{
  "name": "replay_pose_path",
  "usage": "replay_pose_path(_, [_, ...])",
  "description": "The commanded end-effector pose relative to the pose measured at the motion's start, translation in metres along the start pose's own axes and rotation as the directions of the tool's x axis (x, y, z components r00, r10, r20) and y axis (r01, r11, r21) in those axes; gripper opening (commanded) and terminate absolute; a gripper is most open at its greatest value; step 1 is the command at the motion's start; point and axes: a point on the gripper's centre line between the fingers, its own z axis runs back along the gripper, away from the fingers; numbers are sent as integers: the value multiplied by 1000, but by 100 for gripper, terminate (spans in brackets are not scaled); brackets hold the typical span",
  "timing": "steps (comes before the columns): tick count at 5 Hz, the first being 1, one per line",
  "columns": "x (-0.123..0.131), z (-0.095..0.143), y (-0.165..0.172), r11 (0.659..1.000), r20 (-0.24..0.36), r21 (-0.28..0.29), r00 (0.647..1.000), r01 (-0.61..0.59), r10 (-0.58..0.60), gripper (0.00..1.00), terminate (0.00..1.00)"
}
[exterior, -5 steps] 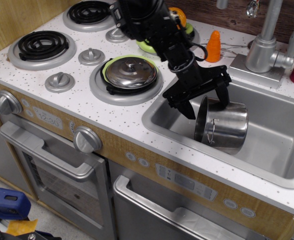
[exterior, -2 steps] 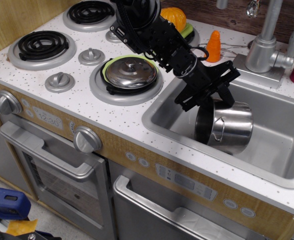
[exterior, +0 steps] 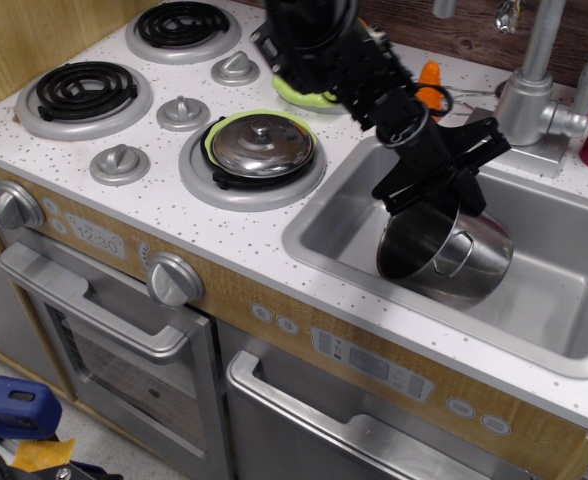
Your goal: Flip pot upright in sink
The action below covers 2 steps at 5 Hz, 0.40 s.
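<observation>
Pot point(exterior: 444, 255) sits inside the sink point(exterior: 564, 330), towards the left half of the basin, tilted: its open mouth faces front-left and partly upward, dark interior visible, one wire loop handle showing on the near side wall. Not yet upright; the base looks to be resting on its edge against the sink floor. Gripper point(exterior: 441, 190) is directly above the pot's upper rim, fingers spread to either side of the rim area; whether they are clamped on the rim or merely touching it I cannot tell, as the lower finger ends merge with the pot's edge. Judged step: mid-flip, the rotation roughly half to two-thirds done. Next move likely calls for carrying the rim further up and towards the back-right until the base lies flat on the sink floor, then releasing and lifting clear. Risk: the polished steel could slip and roll back onto its side. On the worktop point(exterior: 174, 215), the domed lid point(exterior: 264, 143) rests on the near-right burner, well apart from the action, and the faucet point(exterior: 527, 85) stands behind the sink.
</observation>
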Motion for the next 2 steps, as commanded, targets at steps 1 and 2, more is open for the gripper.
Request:
replay_pose_path(1, [8,11,-14,979,55,177,992,99,-111,0,0])
replay_pose_path(2, [9,9,-21,958,53,259,989,120,-138,0,0])
